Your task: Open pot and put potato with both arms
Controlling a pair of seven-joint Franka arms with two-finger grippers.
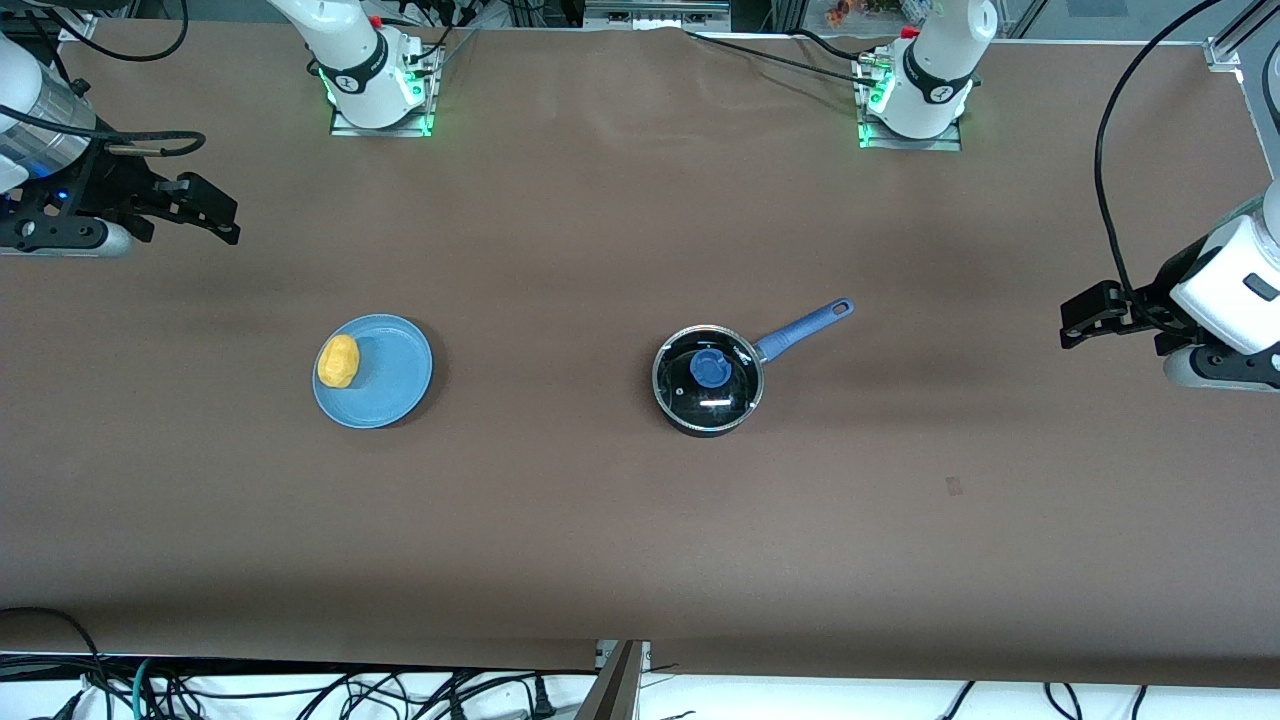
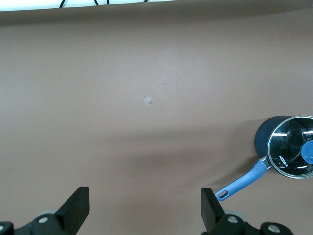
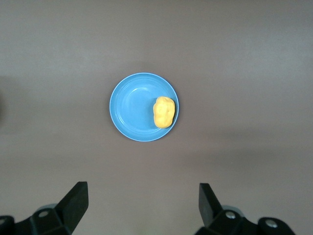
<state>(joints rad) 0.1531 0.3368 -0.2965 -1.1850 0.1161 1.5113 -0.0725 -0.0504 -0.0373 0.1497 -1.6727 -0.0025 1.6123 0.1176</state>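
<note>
The round black saucepan with a matt blue handle (image 1: pixel 708 380) wears a glossy glass lid rimmed in shiny metal. The smooth light-blue plate (image 1: pixel 390 385) has a soft sheen. The brown table covering (image 1: pixel 600 500) looks matt, paper-like.

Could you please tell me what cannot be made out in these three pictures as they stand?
- Inside of the pot: hidden in the front view by the lid, whose dark glass glares.
- Pot in the left wrist view: part cut off by the picture's edge.
- Underside of the potato: hidden against the plate.
- Left gripper and right gripper, both open over bare table: each arm runs off the front view's edge.
</note>
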